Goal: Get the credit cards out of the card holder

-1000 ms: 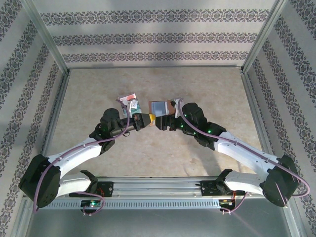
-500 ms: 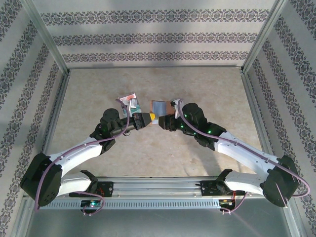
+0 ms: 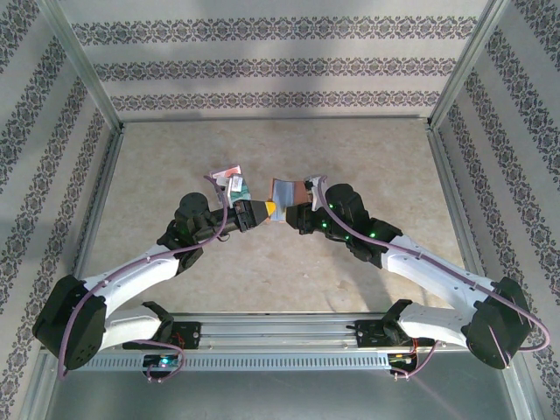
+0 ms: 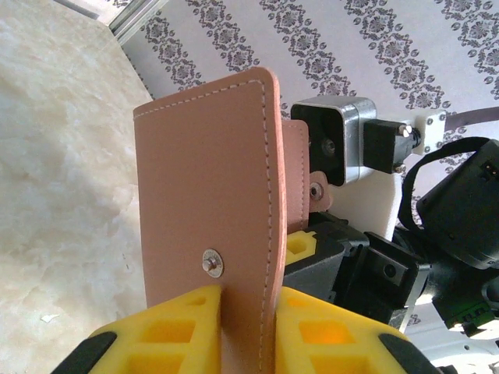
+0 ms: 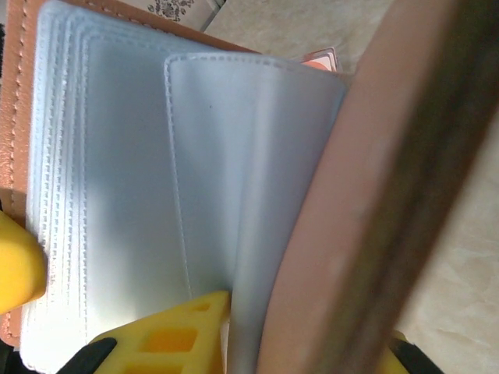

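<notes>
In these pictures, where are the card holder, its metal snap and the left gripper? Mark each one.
card holder (image 4: 203, 156): left wrist view, brown outer cover.
metal snap (image 4: 212, 262): left wrist view, centre of stud.
left gripper (image 4: 245, 331): left wrist view, between yellow fingertips.

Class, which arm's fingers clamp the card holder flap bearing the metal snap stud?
The left arm's yellow fingers: the round metal snap stud sits above them on the tan leather card holder. The right arm's fingers grip at its grey-blue inner pockets.

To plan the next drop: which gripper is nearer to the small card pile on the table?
Left. The left gripper, clamped on the card holder, is just right of the card pile; the right gripper holds the holder's far side, farther away.
</notes>
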Controlling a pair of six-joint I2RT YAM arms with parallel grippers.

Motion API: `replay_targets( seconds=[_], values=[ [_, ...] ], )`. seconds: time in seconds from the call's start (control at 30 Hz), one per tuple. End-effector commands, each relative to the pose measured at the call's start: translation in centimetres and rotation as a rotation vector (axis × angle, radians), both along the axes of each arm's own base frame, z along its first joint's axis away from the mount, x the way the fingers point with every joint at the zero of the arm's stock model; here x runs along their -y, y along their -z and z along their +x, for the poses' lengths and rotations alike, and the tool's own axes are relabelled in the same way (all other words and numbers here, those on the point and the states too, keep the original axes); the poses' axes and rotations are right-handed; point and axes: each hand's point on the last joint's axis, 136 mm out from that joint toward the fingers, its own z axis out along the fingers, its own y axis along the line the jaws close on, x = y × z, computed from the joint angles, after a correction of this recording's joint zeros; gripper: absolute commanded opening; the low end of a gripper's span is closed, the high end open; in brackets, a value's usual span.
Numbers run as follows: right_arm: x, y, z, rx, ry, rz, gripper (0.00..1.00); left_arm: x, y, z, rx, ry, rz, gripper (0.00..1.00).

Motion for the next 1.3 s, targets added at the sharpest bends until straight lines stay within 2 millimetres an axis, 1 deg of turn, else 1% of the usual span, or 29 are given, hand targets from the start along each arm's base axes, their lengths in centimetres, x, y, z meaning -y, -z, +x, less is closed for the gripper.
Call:
replay_targets(
  seconds=[0.0,0.17,0.2,0.27,0.37,0.47,0.53,0.73,0.83,0.9,1.03,1.17,1.27],
  values=[
    [-0.6,-0.3,-0.5,-0.001,-0.039,0.030,0.22,0.6,-4.6,-1.3,0.152,0.068,-0.092,0.22],
    [-0.4,-0.2,-0.3,-0.001,-0.026,0.025,0.22,0.6,-4.8,-1.2,0.157,0.070,-0.112,0.21],
    [-0.2,-0.1,-0.2,-0.004,-0.018,0.023,0.23,0.7,-4.8,-1.2,0.156,0.069,-0.110,0.19],
    [0.1,0.0,0.0,-0.009,-0.004,0.025,0.29,0.6,-4.8,-1.2,0.159,0.068,-0.108,0.13],
    [0.6,-0.1,0.2,-0.010,0.016,0.032,0.43,0.5,-4.8,-1.2,0.162,0.062,-0.099,0.07],
    [1.0,-0.8,0.2,-0.008,0.031,0.060,0.51,0.3,-4.5,-1.2,0.165,0.045,-0.083,0.03],
    [1.3,-1.7,0.1,0.001,0.037,0.085,0.58,0.1,-4.4,-1.1,0.168,0.033,-0.070,0.00],
    [1.4,-3.8,0.1,0.022,0.042,0.147,0.76,0.0,-4.1,-1.2,0.173,0.026,-0.047,0.00],
    [1.1,-4.4,0.4,0.023,0.040,0.162,0.83,0.1,-4.0,-1.3,0.168,0.034,-0.043,0.00],
    [1.1,-4.7,0.7,0.025,0.049,0.166,0.85,0.1,-4.0,-1.4,0.167,0.038,-0.043,0.00],
    [1.1,-5.2,1.2,0.027,0.071,0.173,0.94,0.0,-3.7,-1.5,0.163,0.040,-0.031,0.00],
    [0.8,-5.1,1.5,0.021,0.069,0.167,0.98,0.0,-3.4,-1.6,0.158,0.041,-0.019,0.00],
    [0.6,-4.9,1.7,0.013,0.068,0.167,0.98,0.0,-3.3,-1.6,0.156,0.043,-0.015,0.00]
  ],
)
